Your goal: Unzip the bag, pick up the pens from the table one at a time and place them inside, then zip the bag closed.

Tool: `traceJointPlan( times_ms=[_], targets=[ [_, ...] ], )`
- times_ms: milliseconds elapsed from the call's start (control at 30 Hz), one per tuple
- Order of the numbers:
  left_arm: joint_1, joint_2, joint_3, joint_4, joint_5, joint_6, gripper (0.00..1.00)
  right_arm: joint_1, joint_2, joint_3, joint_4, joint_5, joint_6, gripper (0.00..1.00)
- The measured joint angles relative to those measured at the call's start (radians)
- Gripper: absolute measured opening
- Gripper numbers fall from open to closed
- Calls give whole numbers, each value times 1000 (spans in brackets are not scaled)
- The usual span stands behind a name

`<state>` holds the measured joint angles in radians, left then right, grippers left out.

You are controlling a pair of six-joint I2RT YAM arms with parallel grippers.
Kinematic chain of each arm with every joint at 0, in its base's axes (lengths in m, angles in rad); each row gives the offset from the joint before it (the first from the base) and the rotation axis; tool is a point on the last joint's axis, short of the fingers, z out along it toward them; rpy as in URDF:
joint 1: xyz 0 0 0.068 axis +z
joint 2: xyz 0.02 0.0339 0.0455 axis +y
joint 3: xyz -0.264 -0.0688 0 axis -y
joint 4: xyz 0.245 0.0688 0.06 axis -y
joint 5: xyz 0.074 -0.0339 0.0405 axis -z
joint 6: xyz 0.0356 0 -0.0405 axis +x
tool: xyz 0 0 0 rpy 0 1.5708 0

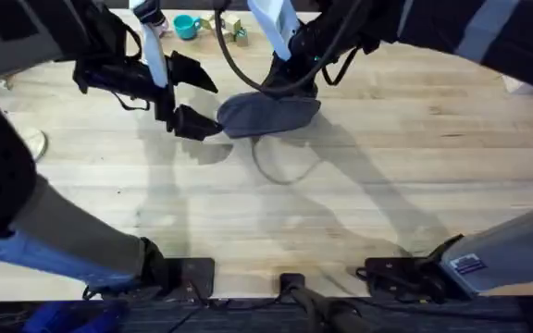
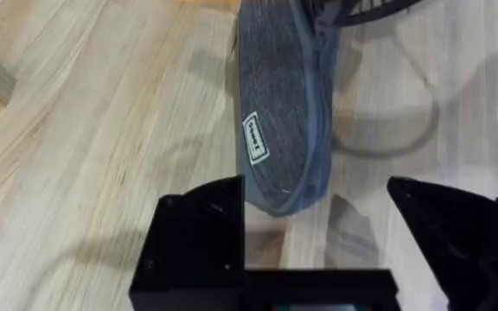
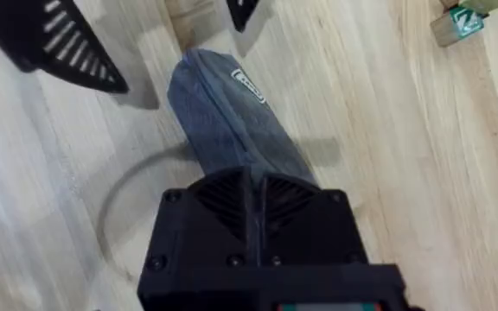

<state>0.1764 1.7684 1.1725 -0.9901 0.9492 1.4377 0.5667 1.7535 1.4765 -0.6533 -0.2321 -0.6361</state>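
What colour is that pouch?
Grey-blue fabric pouch with a small white label; clearest in the left wrist view.

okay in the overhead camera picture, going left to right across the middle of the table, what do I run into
Left gripper, jaws open → grey-blue bag, with the right gripper, jaws shut, at its right end → bare table.

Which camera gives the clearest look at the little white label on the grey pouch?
The left wrist view: the label sits close and unobstructed on the pouch. The right wrist view shows it farther off. From overhead the pouch is too small to show it.
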Motion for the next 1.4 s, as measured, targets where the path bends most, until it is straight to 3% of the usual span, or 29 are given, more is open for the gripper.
traceJointPlan(
  times_ms=[300, 633, 700, 733, 867, 900, 1400],
  targets=[
    [0, 50, 0, 65, 75, 7, 994, 1, 0, 0, 0, 0, 0, 31],
    [-41, 50, 0, 101, 83, 5, 991, 2, 0, 0, 1, 0, 0, 31],
    [-49, 50, 0, 106, 82, -3, 856, 4, 0, 0, 1, 0, 0, 31],
    [-51, 50, 0, 112, 83, -6, 742, 6, 0, 0, 2, 0, 0, 31],
    [-53, 50, 0, 133, 81, -41, 126, 13, 0, 0, 16, 4, 0, 31],
    [-53, 50, -1, 142, 79, -44, 72, 14, 0, 0, 19, 4, 0, 31],
    [-55, 50, -1, 153, 84, -72, 44, -37, 0, 0, -10, -10, 0, 31]
  ],
)
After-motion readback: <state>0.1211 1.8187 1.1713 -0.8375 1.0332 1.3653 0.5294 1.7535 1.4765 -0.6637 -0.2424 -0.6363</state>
